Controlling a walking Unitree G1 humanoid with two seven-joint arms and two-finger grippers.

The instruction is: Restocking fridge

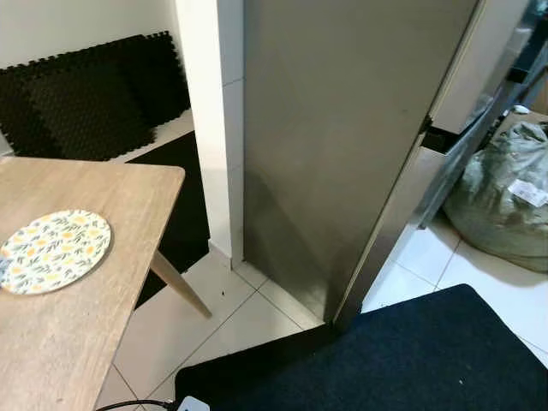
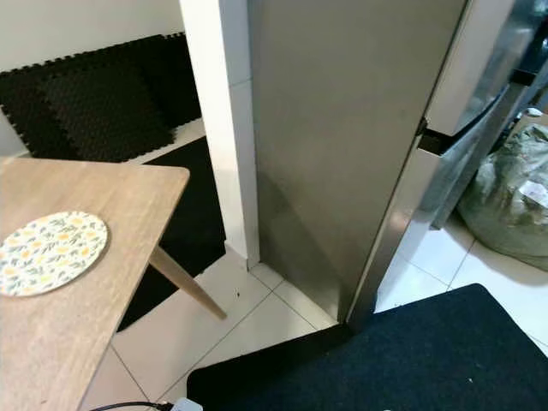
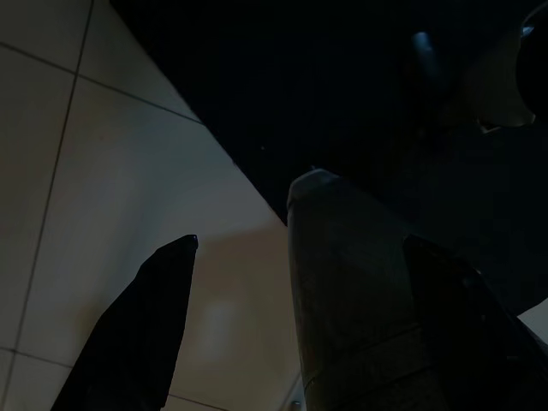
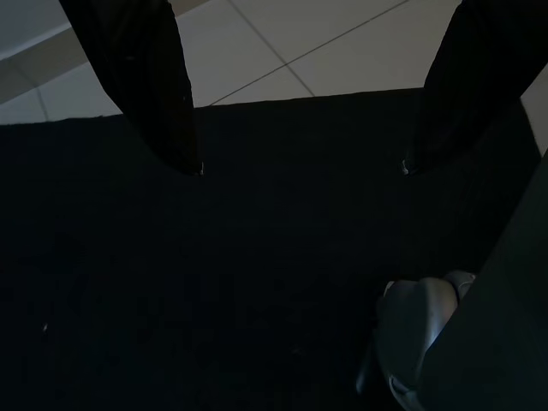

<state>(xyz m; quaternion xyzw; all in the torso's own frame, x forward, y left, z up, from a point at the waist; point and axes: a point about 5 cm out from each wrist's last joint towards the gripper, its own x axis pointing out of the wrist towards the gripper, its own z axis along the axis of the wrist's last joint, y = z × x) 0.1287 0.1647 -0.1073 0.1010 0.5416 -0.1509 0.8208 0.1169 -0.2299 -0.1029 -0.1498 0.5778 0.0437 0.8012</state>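
Dark mat [image 1: 411, 360]: laid on the tiled floor [image 1: 214, 330] nearest the camera, its far edge reaching the foot of the fridge.

Left tool [image 3: 300, 244]: seen in its wrist view hanging over pale floor tiles and the dark mat; the two black fingers [image 3: 141, 334] are spread well apart. A rounded grey shape lies between them in that dim view; whether it is gripped cannot be told.

Right tool [image 4: 300, 167]: seen in its wrist view above the dark mat, fingers [image 4: 141, 86] set wide apart, nothing held between them.

Cable [image 1: 137, 404]: a dark lead is seen on the tiles at the near edge, beside a small white item.

Desk [image 1: 51, 342]: pale wood, at the robot's left, carried on a slanted leg [image 1: 180, 282].

Plate [image 1: 53, 250]: round, patterned with yellow fruit and green leaves, lying flat on the desk.

Fridge [image 1: 342, 128]: stainless steel, standing ahead and to the right, its side panel facing the camera, doors closed.

White pillar [image 1: 212, 120]: set just beside the fridge's left side.

Sack [image 1: 505, 197]: greenish, bulging, resting on the floor right of the fridge.

Black foam mats [image 1: 94, 94]: leaned against the far wall beyond the desk.
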